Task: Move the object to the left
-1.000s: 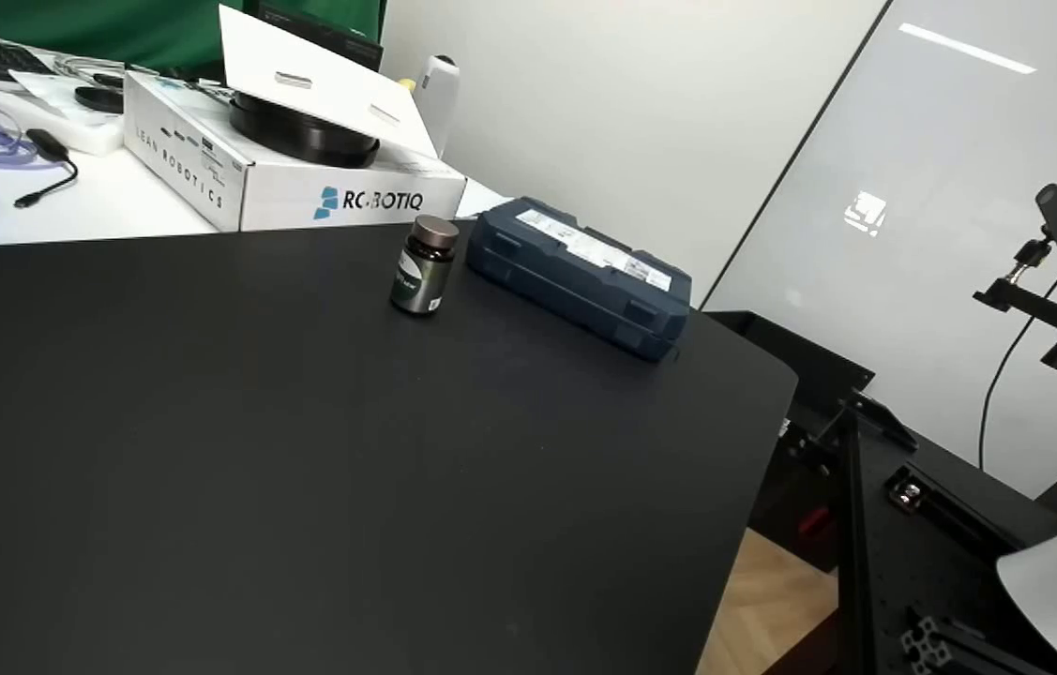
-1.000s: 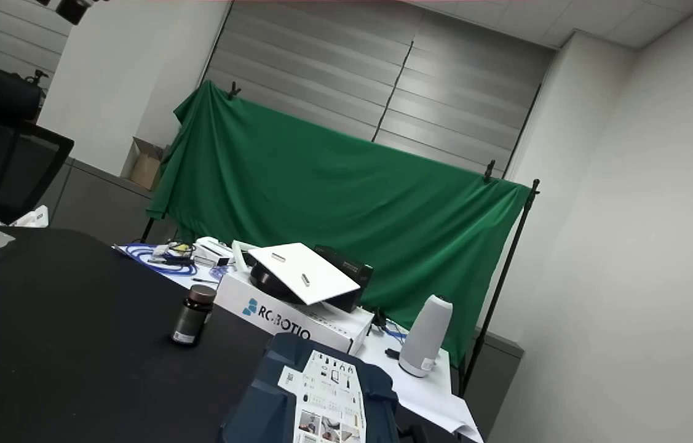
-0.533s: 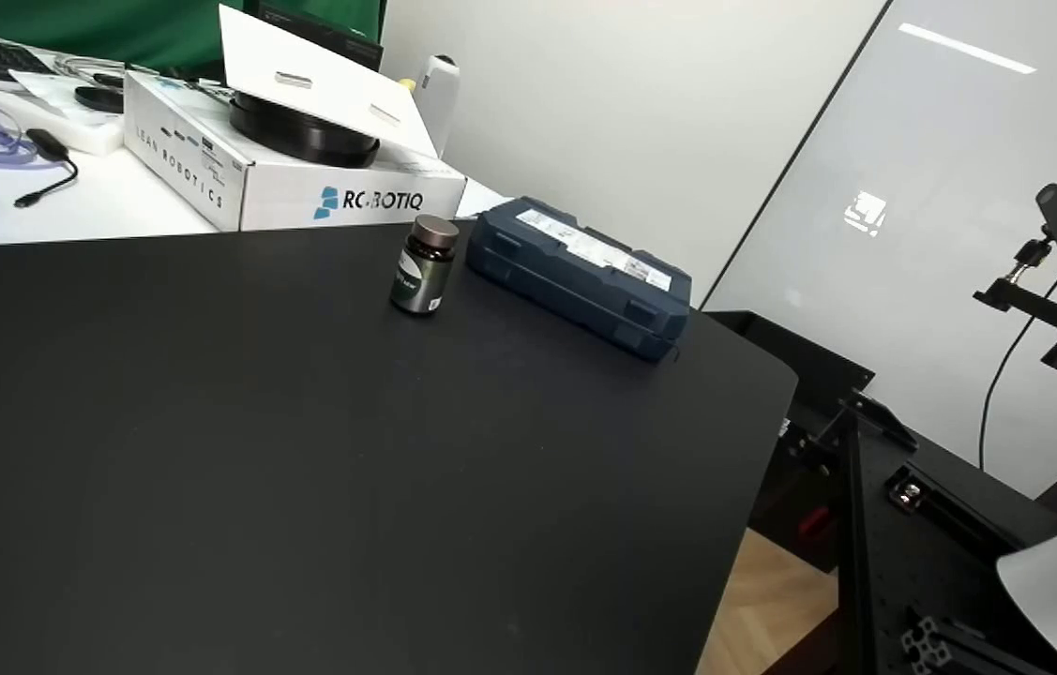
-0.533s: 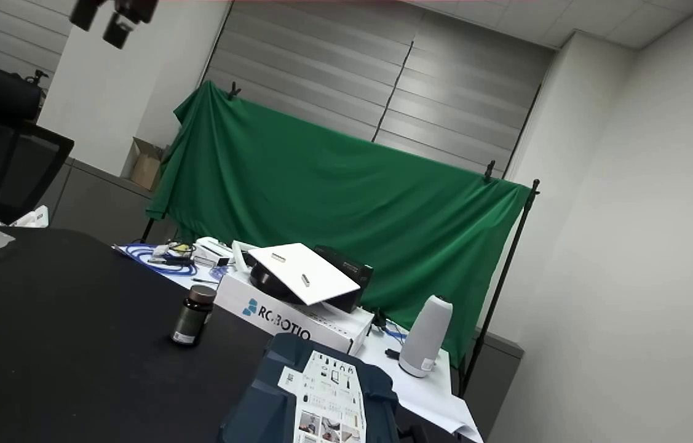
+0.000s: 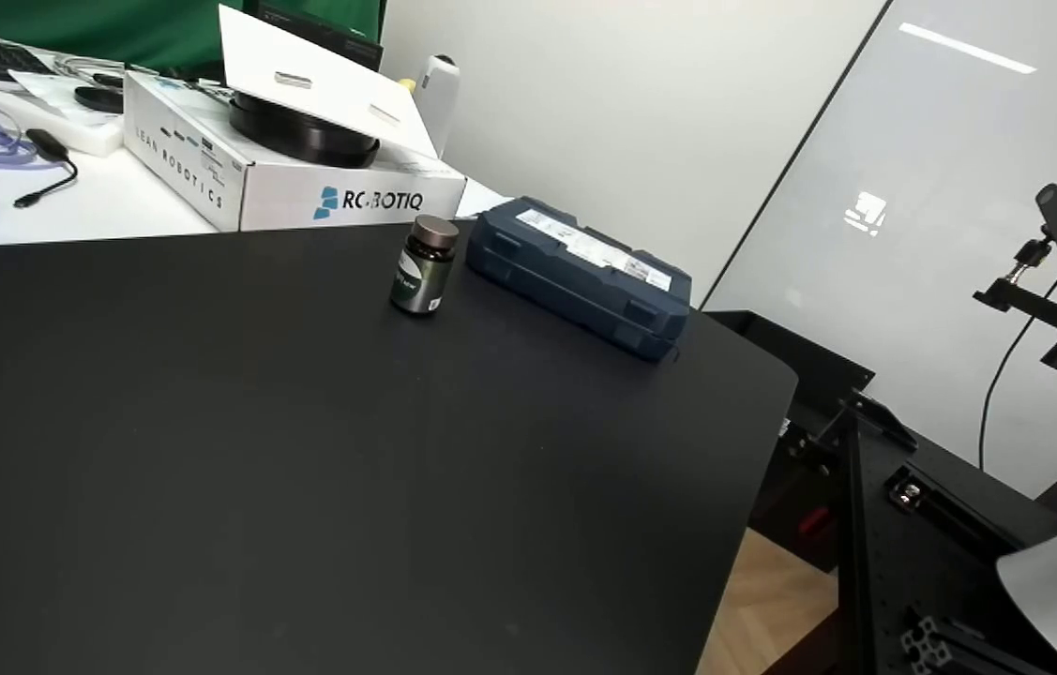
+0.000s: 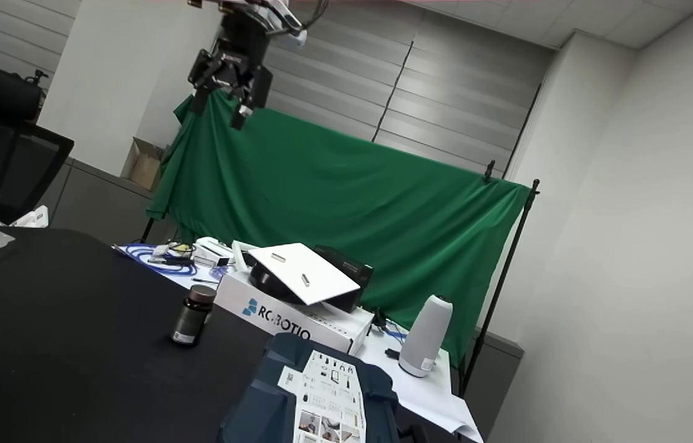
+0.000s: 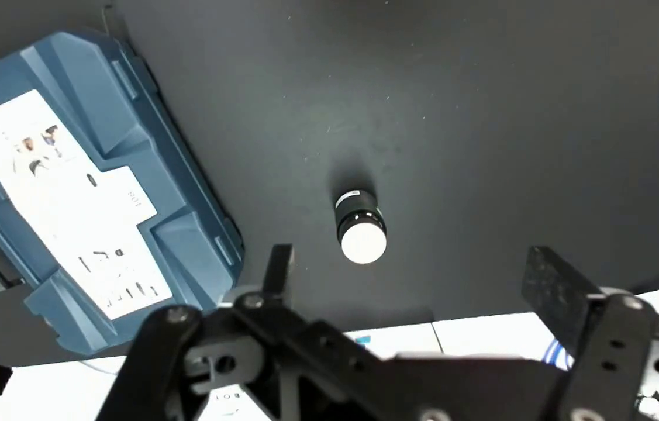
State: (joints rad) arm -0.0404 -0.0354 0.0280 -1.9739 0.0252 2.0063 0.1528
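1. While the gripper point(image 6: 219, 109) hangs high above the table point(image 5: 303, 469), its jaws stand wide apart with nothing between them; that spread should suit the descent.
2. Aim for the small brown bottle point(image 7: 358, 219), which stands upright on the table, near the dark blue case point(image 5: 575, 286) but not touching it. In the wrist view it sits off centre, towards the jaw on the case's side, so correct sideways before going low.
3. Bring that jaw down into the gap between bottle and case, brushing neither.
4. Grip the body below the cap point(image 5: 435, 232); its sides look smooth and rigid, so a centred, moderate squeeze is likely to hold better than a pinch near the top, which could tip it.
5. Lift just enough to free the base, then carry it away from the case: leftward in both exterior views, and probably the left meant. Set it down flat before spreading the jaws.
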